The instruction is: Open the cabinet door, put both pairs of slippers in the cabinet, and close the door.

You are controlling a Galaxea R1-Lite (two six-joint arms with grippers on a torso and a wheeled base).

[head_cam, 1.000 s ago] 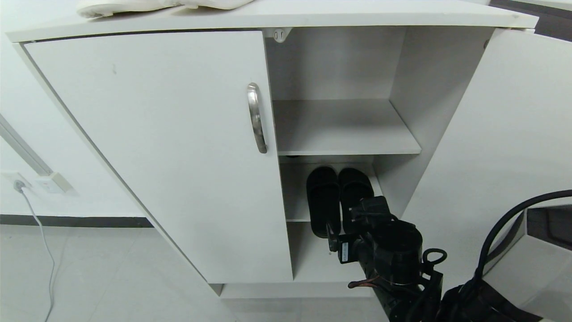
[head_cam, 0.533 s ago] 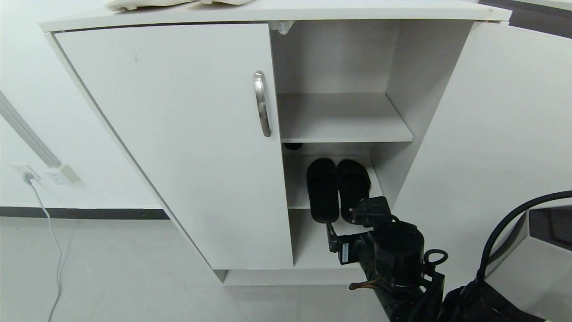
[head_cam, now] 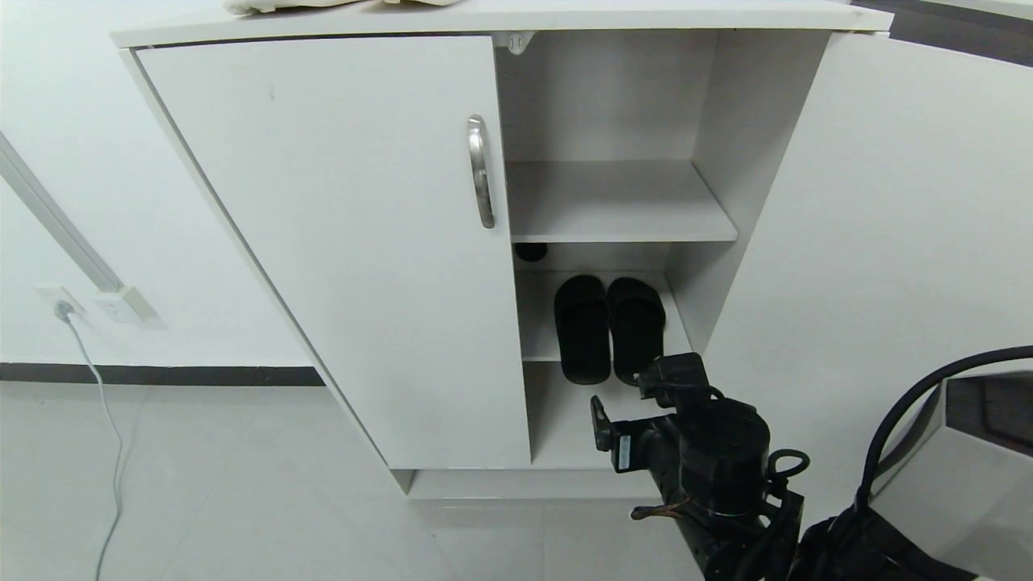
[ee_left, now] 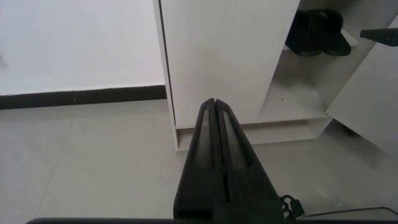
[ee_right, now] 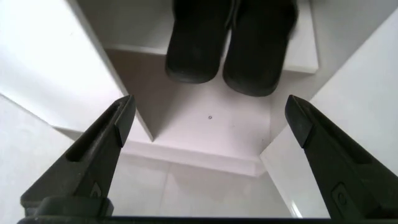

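right claw [ee_right: 210, 107]: fingers spread wide, nothing between them; level with the bottom compartment of the cabinet [head_cam: 759, 145].
left claw [ee_left: 214, 106]: fingers pressed together, nothing held; low over the floor [ee_left: 93, 162], short of the cabinet.
black slippers [head_cam: 609, 327]: one pair, side by side on the shelf [head_cam: 539, 352] just ahead of and above my right claw, not touching it.
right door [head_cam: 888, 242]: swung open, beside my right claw.
left door [head_cam: 339, 242]: closed, to my right claw's left.
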